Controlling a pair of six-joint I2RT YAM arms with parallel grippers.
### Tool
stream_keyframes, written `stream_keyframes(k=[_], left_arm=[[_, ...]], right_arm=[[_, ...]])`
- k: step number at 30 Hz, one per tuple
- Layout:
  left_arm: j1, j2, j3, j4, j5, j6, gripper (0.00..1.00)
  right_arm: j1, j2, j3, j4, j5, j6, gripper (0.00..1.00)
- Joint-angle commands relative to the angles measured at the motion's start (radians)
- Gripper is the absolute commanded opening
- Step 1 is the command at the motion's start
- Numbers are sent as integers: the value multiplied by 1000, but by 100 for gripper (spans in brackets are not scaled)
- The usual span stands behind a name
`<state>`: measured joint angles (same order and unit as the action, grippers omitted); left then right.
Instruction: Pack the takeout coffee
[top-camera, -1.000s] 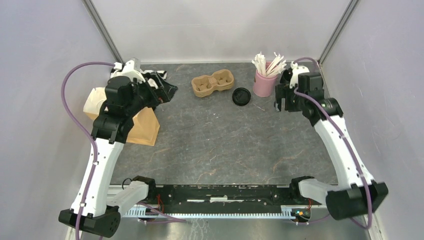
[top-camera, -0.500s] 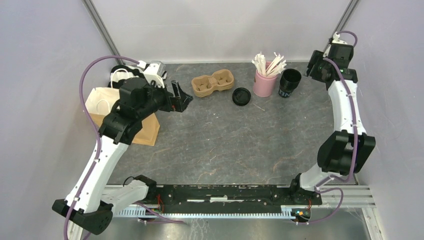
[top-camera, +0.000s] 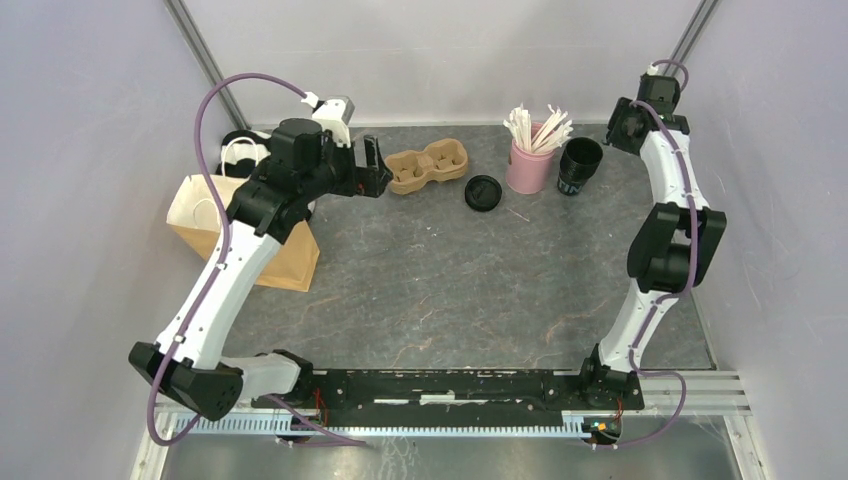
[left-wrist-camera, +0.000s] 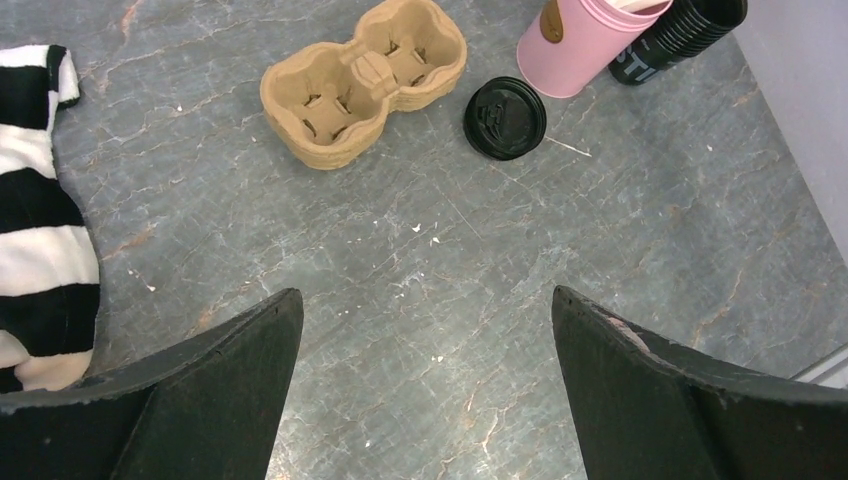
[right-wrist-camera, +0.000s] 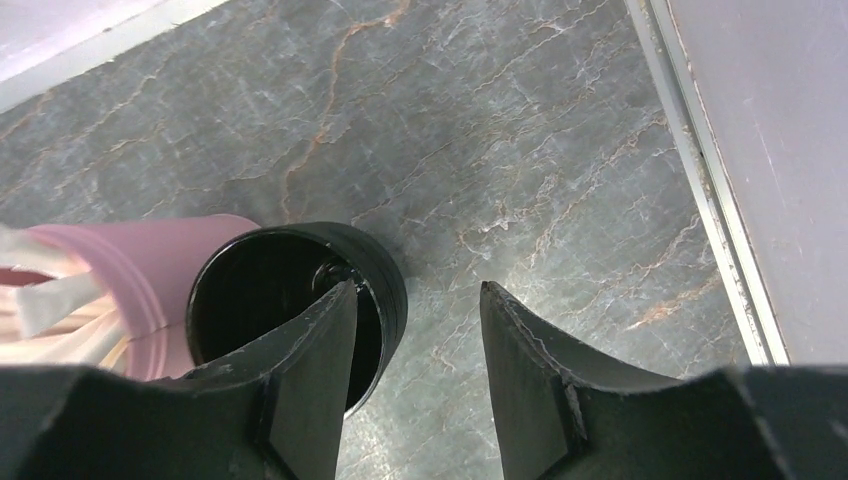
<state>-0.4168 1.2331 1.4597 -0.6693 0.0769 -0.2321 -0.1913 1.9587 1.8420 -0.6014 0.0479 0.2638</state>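
two arms: both repositioned over the last second; no cup packed yet.
right arm: has swung from beside the pink cup toward the back right corner, elbow folded high; right gripper (right-wrist-camera: 415, 370) now looks down on the open black cups (top-camera: 579, 165).
right fingers: narrowing over the last second, one finger (right-wrist-camera: 310, 380) overlapping the cup's mouth in the wrist view, the other outside the rim; contact with the cup wall not clear, so a grip cannot be called.
left arm: has shifted a little toward the pulp carrier tray; left gripper (left-wrist-camera: 425, 350) hovers over bare bench (left-wrist-camera: 430, 260).
left fingers: spread wide, holding nothing.
takeout coffee: a stack of nested lidless black cups with pale lettering stands upright at the back right, just beside the pink cup of white sticks (top-camera: 530, 160).
lid: one round black lid (top-camera: 483, 192) lies flat on the bench, between the pulp carrier tray (top-camera: 427, 167) and the pink cup.
tray: both holes empty.
other: striped black-and-white cloth (left-wrist-camera: 35, 250) at the left edge.
meaning: judged as the start of a rim pinch on a cup by the right arm; lidding and seating in the tray remain.
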Motion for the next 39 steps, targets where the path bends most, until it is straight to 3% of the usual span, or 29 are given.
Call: stream_keyframes(k=[1,15,33,36,39], left_arm=[[-4,33,69,-16,-12,57,100],[-5,66,86,-16,-14,87,100],[-7,65,70,-16,-18,96,100],[-7,66,70,-15,-20,98,100],[-7,66,69,-15,-19,98,100]], right_arm=[[24,35,79,12,54,-18,55],[142,136,184,-66,306,-133,48],[149,170,182,-77,326,-163,37],[148,168,184,-76,328,-164,25],[148,168,185,-77,332,-164,23]])
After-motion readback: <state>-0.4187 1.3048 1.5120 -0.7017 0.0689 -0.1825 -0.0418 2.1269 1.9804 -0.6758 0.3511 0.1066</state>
